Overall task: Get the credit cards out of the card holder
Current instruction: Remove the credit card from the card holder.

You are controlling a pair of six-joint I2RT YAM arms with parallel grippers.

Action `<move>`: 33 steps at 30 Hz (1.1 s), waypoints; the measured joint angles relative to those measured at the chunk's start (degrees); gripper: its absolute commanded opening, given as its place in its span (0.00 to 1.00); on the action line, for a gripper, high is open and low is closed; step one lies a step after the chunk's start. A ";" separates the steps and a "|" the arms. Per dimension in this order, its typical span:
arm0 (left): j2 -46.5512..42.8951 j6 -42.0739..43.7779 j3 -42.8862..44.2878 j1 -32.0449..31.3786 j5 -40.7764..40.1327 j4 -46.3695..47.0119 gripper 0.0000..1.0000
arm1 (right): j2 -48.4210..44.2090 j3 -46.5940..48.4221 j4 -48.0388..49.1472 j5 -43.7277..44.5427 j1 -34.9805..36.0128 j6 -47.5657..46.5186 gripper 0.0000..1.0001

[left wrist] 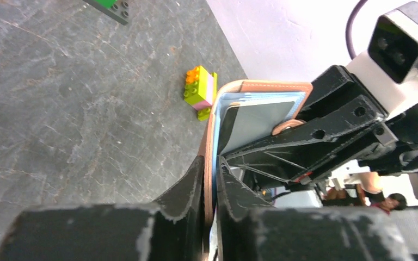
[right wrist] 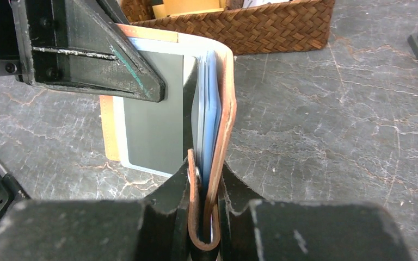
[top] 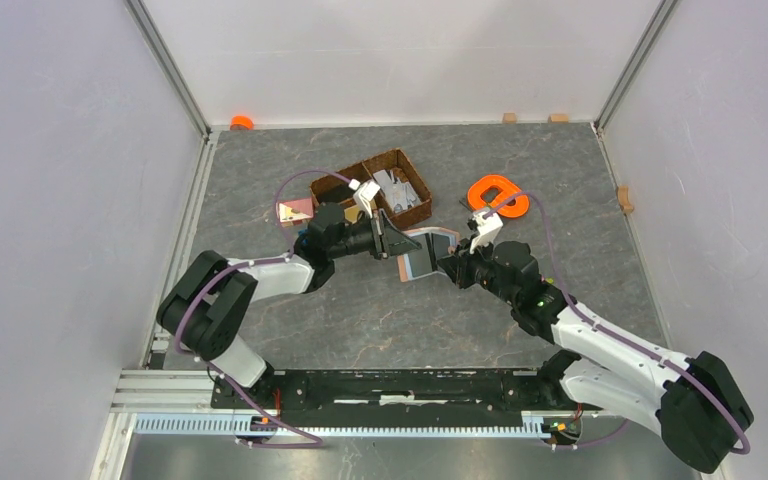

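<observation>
From the top camera, my left fingers (top: 392, 240) and my right fingers (top: 452, 265) meet over the middle of the counter (top: 360, 320). The card holder (top: 402, 269) is spread open between them, just in front of the wicker basket (top: 412, 210). At this size I cannot see how either pair sits on it. The credit cards (top: 426, 256) are only a grey-blue patch inside the tan frame. An orange ring-shaped piece (top: 497, 195) lies right of the basket. A pink-and-white square piece (top: 293, 211) lies left of it, beside my left wrist.

From my left wrist, my left fingers are pressed together on the tan edge of one flap, pinching it. The leather runs away from the camera and curves over at the far end. Inside the curve sits a pale grey-blue card, its lower part hidden behind my right fingers, which reach in from the opposite side. A small stack of toy bricks (left wrist: 200, 89) stands on the counter beyond, and a dark brick (left wrist: 111, 6) is cut off by the top edge.

From my right wrist, my right fingers clamp the other flap together with the snap tab (right wrist: 194, 176). Blue card edges stand packed against that flap, but I cannot count them. The bottom of the fold disappears between my fingers. A grey card face fills the far panel, one corner covered by a left finger. The holder is clear of the counter.
</observation>
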 measured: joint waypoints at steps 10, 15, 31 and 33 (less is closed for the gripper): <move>-3.91 0.17 -3.08 1.77 1.38 -2.05 0.02 | 0.02 2.19 -2.78 0.87 -1.09 -1.55 0.47; -8.66 2.56 -4.50 1.88 -0.33 -7.30 0.05 | -0.68 2.95 -4.63 5.27 -1.22 -2.03 0.51; -11.08 4.83 -4.87 1.79 -2.95 -13.09 0.02 | -5.99 0.22 6.05 -11.91 -1.53 -4.35 0.36; -11.08 4.83 -4.87 1.68 -2.80 -13.00 0.02 | -2.29 0.24 7.76 -15.80 -1.53 -3.96 0.34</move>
